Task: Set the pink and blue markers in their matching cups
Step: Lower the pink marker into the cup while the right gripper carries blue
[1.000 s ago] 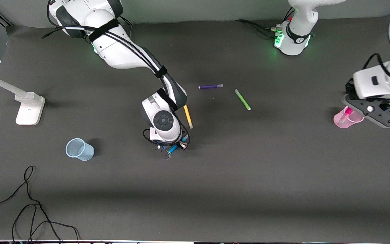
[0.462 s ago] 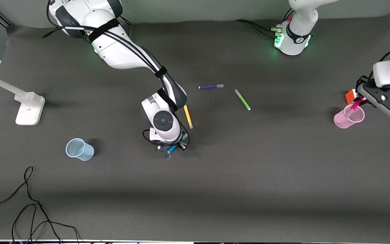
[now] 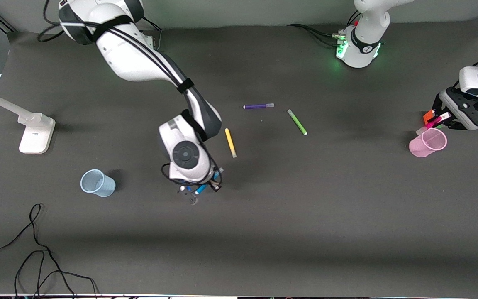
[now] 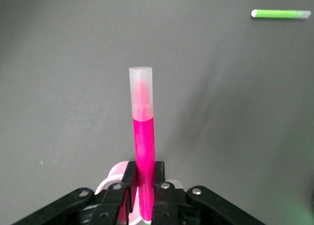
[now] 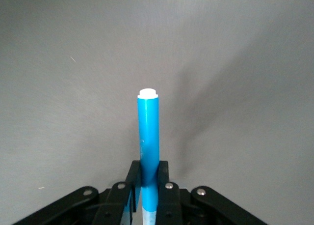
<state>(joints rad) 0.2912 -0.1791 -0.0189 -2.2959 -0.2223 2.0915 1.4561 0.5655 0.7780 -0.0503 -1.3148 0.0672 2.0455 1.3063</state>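
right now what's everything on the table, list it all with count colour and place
pink marker: 1, magenta, held in the left claw, over the pink cup's rim
blue marker: 1, bright blue, held in the right claw
pink cup: 1, pink, left arm's end
blue cup: 1, pale blue, right arm's end
yellow pen: 1, mid-table
purple pen: 1, farther from the front camera than the yellow pen
green pen: 1, beside the purple pen
left claw: 1, black
right claw: 1, black

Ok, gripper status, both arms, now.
Left gripper: shut on the pink marker, beside the pink cup.
Right gripper: shut on the blue marker, in the air over the table.
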